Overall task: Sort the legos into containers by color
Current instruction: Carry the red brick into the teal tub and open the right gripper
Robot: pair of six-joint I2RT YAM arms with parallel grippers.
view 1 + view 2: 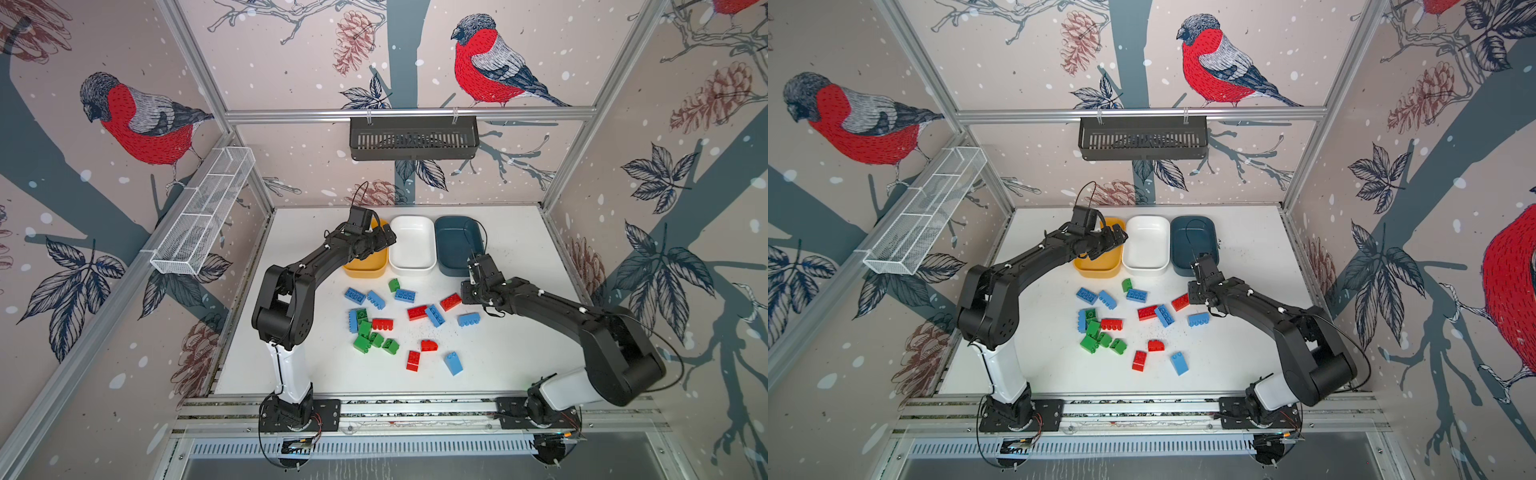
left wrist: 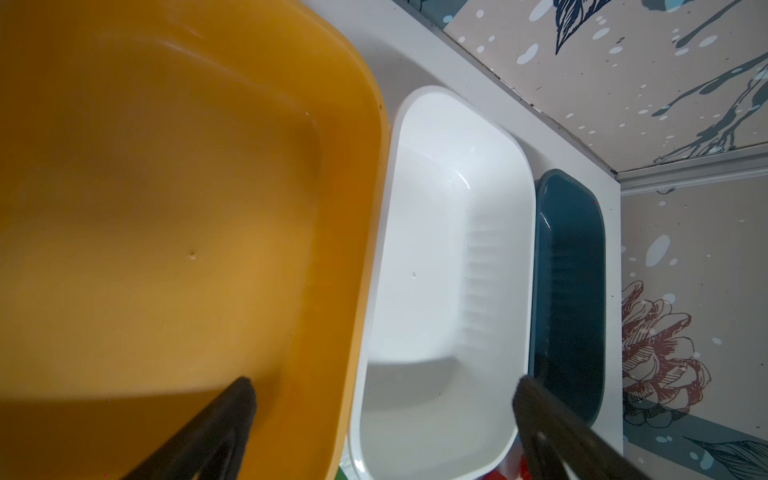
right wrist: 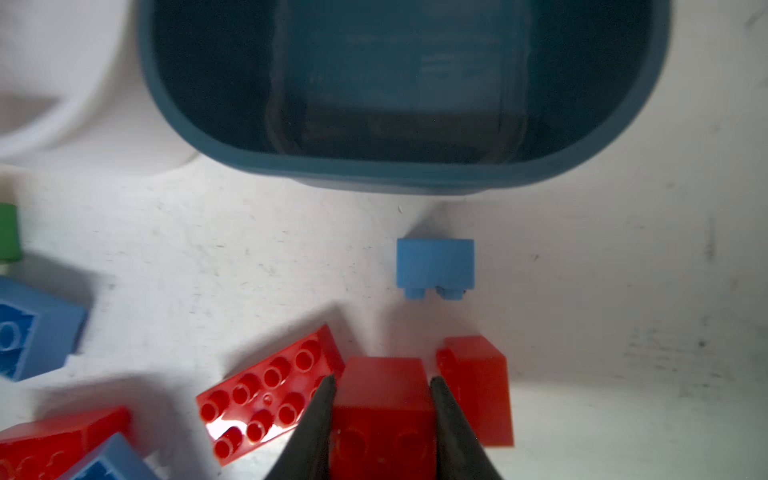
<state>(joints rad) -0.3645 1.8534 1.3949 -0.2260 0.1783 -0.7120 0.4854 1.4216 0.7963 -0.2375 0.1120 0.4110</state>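
Your left arm (image 1: 286, 291), right arm (image 1: 615, 345): black links, white lower segments (image 1: 291, 370), black cables (image 1: 680, 365); right tool (image 3: 382, 377) fingers (image 3: 453, 424) dark, tapered.

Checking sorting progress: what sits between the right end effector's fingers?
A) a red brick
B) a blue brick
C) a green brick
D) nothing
A: in the right wrist view the right end effector grips a red brick on both sides.
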